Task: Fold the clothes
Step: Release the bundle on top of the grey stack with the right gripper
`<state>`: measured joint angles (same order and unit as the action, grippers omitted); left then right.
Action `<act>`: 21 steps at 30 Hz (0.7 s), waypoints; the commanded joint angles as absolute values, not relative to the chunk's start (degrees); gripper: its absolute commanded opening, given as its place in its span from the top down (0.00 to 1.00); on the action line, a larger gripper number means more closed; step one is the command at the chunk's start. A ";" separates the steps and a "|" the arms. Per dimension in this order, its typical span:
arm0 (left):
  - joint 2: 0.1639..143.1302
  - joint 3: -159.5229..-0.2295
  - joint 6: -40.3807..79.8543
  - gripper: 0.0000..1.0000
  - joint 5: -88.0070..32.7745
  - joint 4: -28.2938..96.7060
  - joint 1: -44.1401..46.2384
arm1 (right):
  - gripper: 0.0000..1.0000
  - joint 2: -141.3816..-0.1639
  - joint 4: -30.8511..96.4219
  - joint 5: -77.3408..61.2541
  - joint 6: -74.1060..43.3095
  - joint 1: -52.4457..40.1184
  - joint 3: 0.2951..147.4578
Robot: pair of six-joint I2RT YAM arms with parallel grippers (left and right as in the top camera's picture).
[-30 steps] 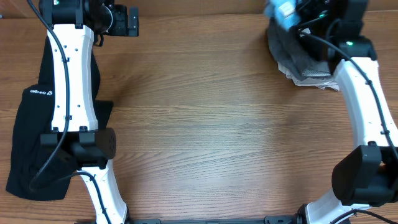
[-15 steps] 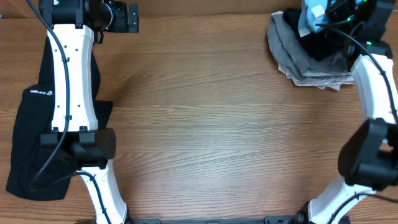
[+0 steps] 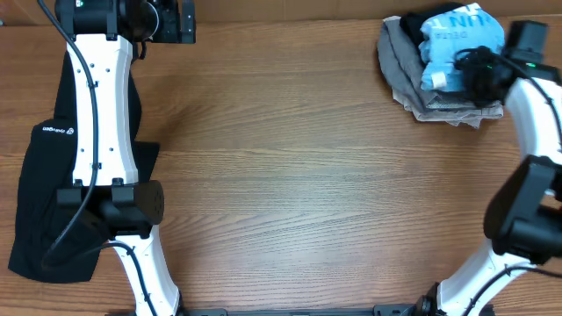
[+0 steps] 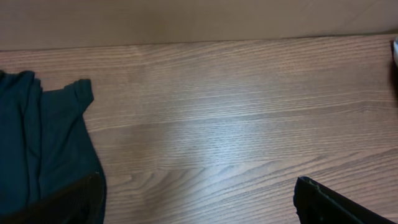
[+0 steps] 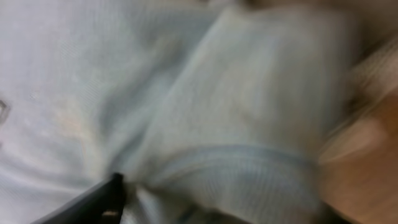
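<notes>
Find the T-shirt (image 3: 461,35) bunched at the far right corner of the surface (image 3: 290,175), lying on top of a grey pile (image 3: 413,88) of folded cloth, blue lettering up. Find the right hand (image 3: 471,75) just at the near edge of that T-shirt, over the pile, at the end of the right arm (image 3: 531,123) curving up along the right side. It is opening, releasing the T-shirt. From above, see only a dark cluster against the cloth. From the right wrist, see only blurred pale blue fabric filling nearly everything, with a stitched hem (image 5: 236,155) running across and one dark finger (image 5: 93,199) at the lower left, touching or almost touching the cloth. Cannot make out the other finger, nor any fabric pinched.

See the black garment (image 3: 35,202) spread along the left edge, partly hidden under the left arm (image 3: 101,105), with a small white logo (image 3: 53,131) showing beside the arm. Well apart from the T-shirt, with bare wood between.

Find the left hand (image 3: 186,24) at the far left corner, above the surface, released: in the left wrist view, fingers (image 4: 74,202) wide apart at the bottom corners with nothing but wood grain between. Also there, at the left, a rumpled edge of the black garment, looking dark teal, lying flat on the wood near the left finger but not gripped. Along the top, a plain tan strip (image 4: 199,22) beyond the far edge.
</notes>
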<state>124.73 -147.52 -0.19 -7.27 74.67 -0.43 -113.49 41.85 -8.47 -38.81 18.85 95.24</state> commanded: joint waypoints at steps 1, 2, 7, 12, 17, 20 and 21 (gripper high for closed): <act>124.40 -148.53 -1.08 0.00 -8.01 74.26 -0.62 | 0.12 -107.18 44.01 -8.25 -35.09 21.76 96.09; 124.40 -148.53 -1.08 0.00 -8.12 74.26 -0.60 | 0.10 -106.50 44.62 -8.88 -34.13 22.24 96.16; 124.40 -148.53 -1.10 0.00 -8.58 74.39 -0.62 | 0.05 -102.39 47.22 -11.75 -28.77 23.00 97.01; 124.40 -148.53 -1.10 0.00 -8.58 75.42 -0.62 | 0.05 -94.15 53.28 -23.70 -18.79 22.90 99.61; 124.40 -148.53 -1.10 0.00 -8.58 75.44 -0.62 | 0.04 -83.66 61.34 -29.15 -17.50 22.90 101.16; 124.40 -148.53 -1.10 0.00 -8.56 75.42 -0.62 | 0.00 -77.67 65.49 -31.73 -17.54 22.90 101.16; 124.40 -148.53 -1.10 0.00 -8.58 75.42 -0.62 | 0.00 -75.99 67.16 -32.51 -17.56 22.90 101.16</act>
